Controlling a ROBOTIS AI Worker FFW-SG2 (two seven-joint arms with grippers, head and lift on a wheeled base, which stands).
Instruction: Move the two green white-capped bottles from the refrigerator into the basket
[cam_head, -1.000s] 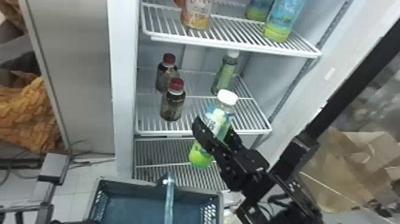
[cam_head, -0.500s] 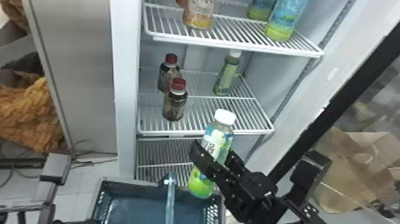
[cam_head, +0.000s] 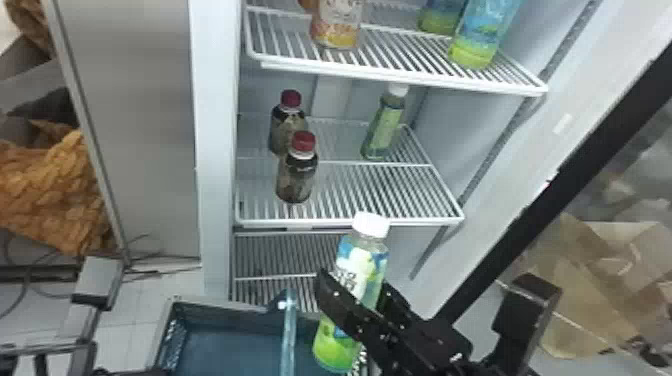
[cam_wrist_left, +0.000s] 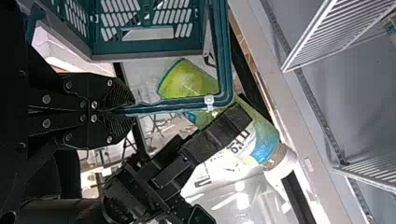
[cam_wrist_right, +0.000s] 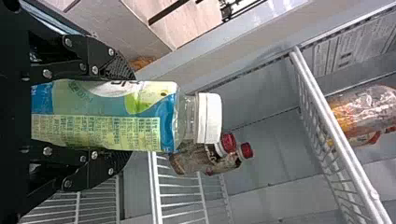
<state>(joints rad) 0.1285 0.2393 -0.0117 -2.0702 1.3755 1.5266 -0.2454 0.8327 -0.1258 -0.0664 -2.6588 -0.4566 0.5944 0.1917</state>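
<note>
In the head view my right gripper (cam_head: 356, 287) is shut around the middle of a green white-capped bottle (cam_head: 370, 265), held slightly tilted, cap up, below the middle shelf's front edge and over the basket's right side. The right wrist view has this bottle (cam_wrist_right: 102, 114) between the fingers of my right gripper (cam_wrist_right: 130, 116). Another green white-capped bottle (cam_head: 384, 125) stands at the back right of the middle shelf. The teal basket (cam_head: 220, 306) is at the bottom. In the left wrist view my left gripper (cam_wrist_left: 133, 111) is shut on the basket handle (cam_wrist_left: 177, 106).
Two dark red-capped bottles (cam_head: 296, 175) stand on the left of the middle shelf (cam_head: 380, 195). The upper shelf (cam_head: 400, 75) holds several bottles. The refrigerator's left wall edge (cam_head: 215, 150) and black door frame (cam_head: 565, 195) flank the opening.
My right gripper has lowered the held bottle, drawing it away from the shelf toward the basket's right side. The basket has barely moved.
</note>
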